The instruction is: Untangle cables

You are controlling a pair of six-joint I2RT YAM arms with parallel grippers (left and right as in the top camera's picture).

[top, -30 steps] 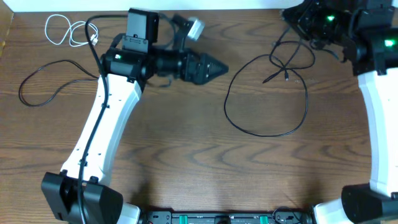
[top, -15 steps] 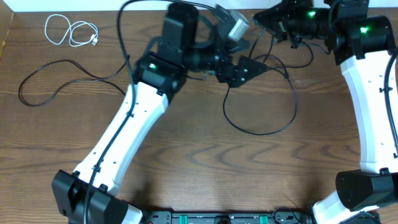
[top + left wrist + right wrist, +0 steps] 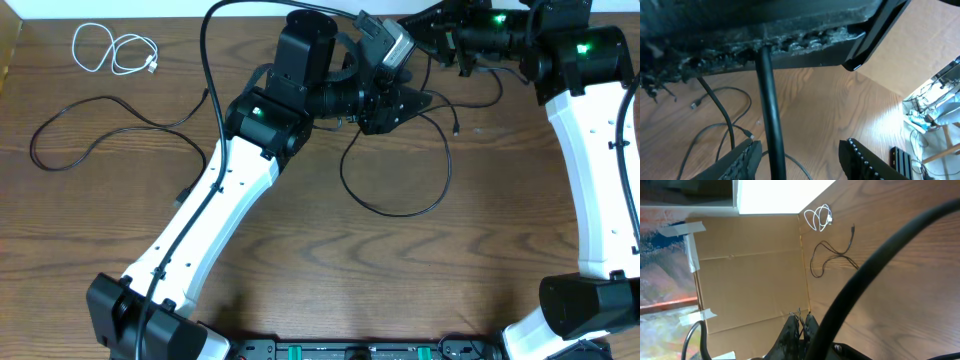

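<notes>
- Since half a second ago the black cable loop [image 3: 396, 212] has slid left, and the left arm [image 3: 215, 200] has pushed further in above it.
- left gripper [image 3: 802, 160]: fingers spread, over the loop's top end, back-middle of the table [image 3: 300, 260].
- right gripper [image 3: 801, 326]: pressed together, thin black strands at its tips, seemingly pinching the black cable loop.
- white cable [image 3: 112, 50] coiled back-left; second black cable [image 3: 80, 125] left, well apart.

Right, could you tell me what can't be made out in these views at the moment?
Overhead: the looped black cable vanishes at its upper end under the left gripper.
Right wrist: a blurred thick black lead crosses the right gripper; whether it grips anything is unclear.
Left wrist: a dark blurred mass blocks the upper half.
</notes>
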